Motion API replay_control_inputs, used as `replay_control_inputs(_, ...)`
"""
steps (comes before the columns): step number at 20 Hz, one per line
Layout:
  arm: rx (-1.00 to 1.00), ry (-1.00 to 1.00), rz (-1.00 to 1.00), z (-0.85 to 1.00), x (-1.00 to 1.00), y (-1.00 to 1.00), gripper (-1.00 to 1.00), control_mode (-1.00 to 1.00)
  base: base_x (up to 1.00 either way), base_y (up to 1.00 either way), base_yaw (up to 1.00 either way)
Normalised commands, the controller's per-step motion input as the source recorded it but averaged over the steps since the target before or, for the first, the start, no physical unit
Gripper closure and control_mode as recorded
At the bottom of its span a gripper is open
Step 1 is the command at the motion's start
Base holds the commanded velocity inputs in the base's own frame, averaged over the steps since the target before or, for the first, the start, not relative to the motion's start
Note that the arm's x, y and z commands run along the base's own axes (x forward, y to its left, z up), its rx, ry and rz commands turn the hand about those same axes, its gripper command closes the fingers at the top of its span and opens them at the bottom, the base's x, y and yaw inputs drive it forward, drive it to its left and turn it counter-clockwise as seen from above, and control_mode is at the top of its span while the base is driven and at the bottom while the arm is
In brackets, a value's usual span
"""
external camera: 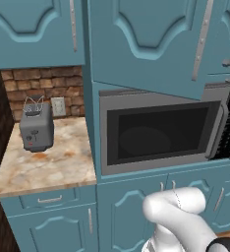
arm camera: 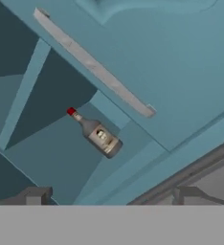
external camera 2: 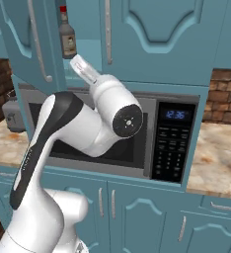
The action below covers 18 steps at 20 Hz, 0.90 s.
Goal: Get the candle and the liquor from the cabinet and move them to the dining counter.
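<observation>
Reaching for the liquor [arm camera: 95, 133] in the open cabinet [external camera 2: 157, 39]; nothing grasped.

Gripper [arm camera: 109, 195] jaws spread wide and empty, tips low in the hand view, bottle well ahead between them and rolled with the camera. In the right base view the liquor stands upright inside the cabinet on its floor, just behind the open door's edge, above the microwave [external camera 2: 137, 138]. Can't pick out the candle; dining counter isn't in frame. Step, as I read it: approach for the first pick. Next move needs the hand driven in past the door, jaws squared to the bottle body below the shoulders, then closed. Risk: clipping the door or tipping the bottle.
</observation>
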Motion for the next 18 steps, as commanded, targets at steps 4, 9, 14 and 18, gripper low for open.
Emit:
replay_control_inputs(4, 0.12, 0.14, 0.10, -0.10, 0.57, 0.16, -1.00, -1.00, 0.00, 0.00, 0.00)
replay_control_inputs(9, 0.12, 0.11, 0.10, -0.14, 0.46, 0.17, -1.00, -1.00, 0.00, 0.00, 0.00)
replay_control_inputs(14, 0.11, 0.11, 0.08, -0.11, 0.39, 0.20, -1.00, -1.00, 0.00, 0.00, 0.00)
replay_control_inputs(18, 0.10, 0.08, 0.05, -0.13, 0.26, 0.26, -1.00, -1.00, 0.00, 0.00, 0.00)
